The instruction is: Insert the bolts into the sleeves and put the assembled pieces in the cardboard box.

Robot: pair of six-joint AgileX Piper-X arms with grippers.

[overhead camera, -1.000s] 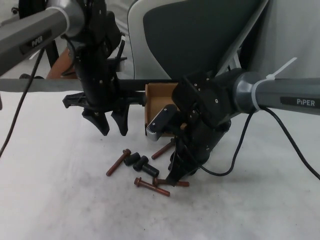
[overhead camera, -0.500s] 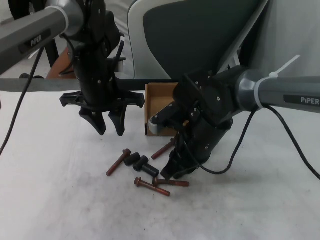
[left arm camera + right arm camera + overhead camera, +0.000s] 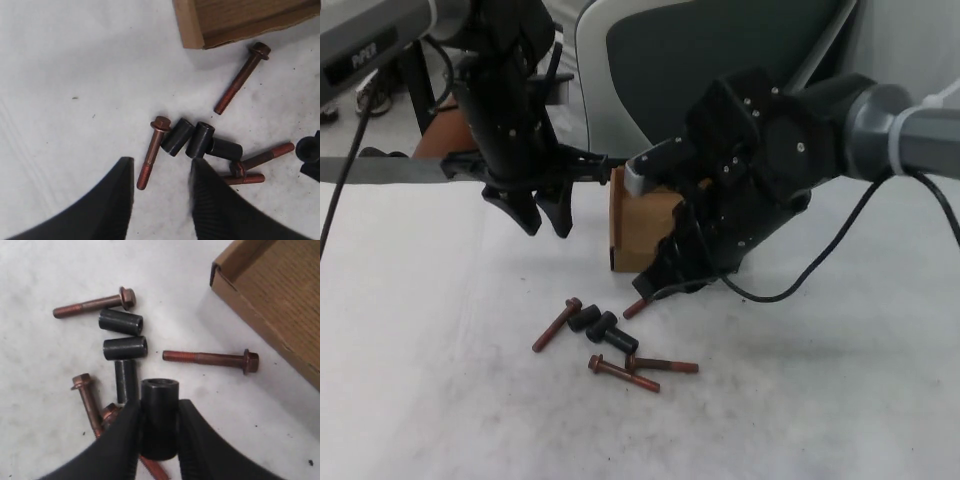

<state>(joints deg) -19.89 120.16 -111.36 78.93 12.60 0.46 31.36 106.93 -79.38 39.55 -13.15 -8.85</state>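
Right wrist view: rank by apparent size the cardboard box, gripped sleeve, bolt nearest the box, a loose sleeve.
1. cardboard box, though cropped.
2. gripped sleeve, enlarged by nearness to the camera.
3. bolt nearest the box: longer but thinner, so unsure.
4. loose sleeve.

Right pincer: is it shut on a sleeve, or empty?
Shut on a sleeve: the right pincer clamps one black sleeve, hollow end showing.

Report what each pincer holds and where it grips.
Right pincer clamps a black sleeve across its side wall, one open end showing. Left pincer is open, holding nothing.
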